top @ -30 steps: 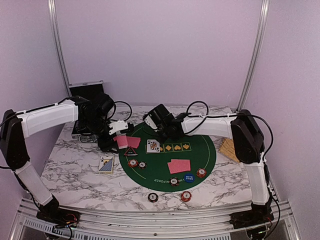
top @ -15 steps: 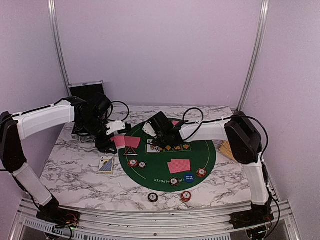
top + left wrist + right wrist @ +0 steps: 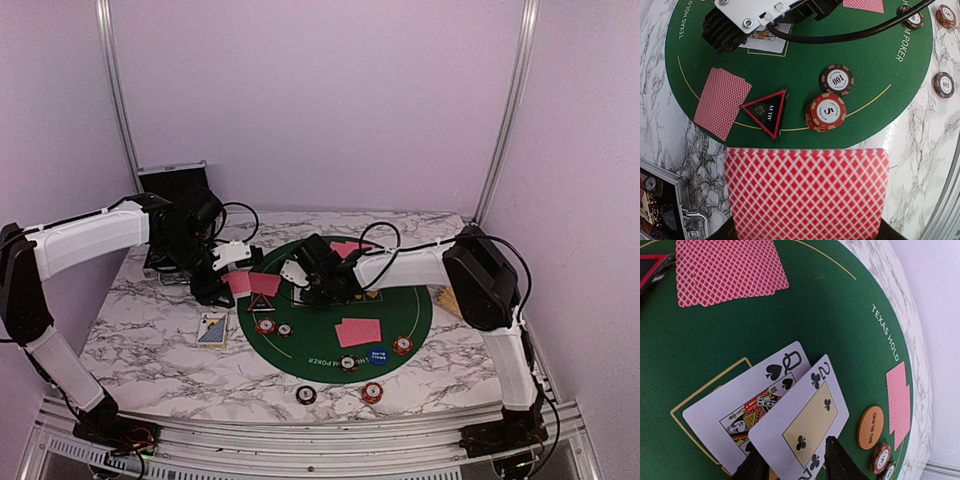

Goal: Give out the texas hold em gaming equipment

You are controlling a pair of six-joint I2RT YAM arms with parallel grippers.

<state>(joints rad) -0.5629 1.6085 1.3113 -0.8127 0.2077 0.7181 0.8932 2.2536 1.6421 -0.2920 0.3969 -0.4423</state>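
Note:
My left gripper (image 3: 236, 282) is shut on a stack of red-backed playing cards (image 3: 807, 192) at the green mat's (image 3: 405, 300) left edge. Just ahead of it lie the black triangular marker (image 3: 768, 111), two chips (image 3: 826, 111) and a face-down pair (image 3: 722, 102). My right gripper (image 3: 792, 450) is low over the mat's middle with its jaws apart. The two of clubs (image 3: 807, 420) lies between its fingers, overlapping the queen of spades (image 3: 745, 400). An orange big blind button (image 3: 870, 427) and a blue button (image 3: 376, 354) sit on the mat.
The silver-edged black case (image 3: 172, 185) stands open at the back left. A card (image 3: 212, 328) box lies on the marble left of the mat. Two chips (image 3: 306, 394) rest off the mat near the front edge. A tan wooden piece (image 3: 452, 298) sits right of the mat.
My right gripper has moved left and down over the mat with the two of clubs, and its jaws have parted. The left arm has hardly moved.

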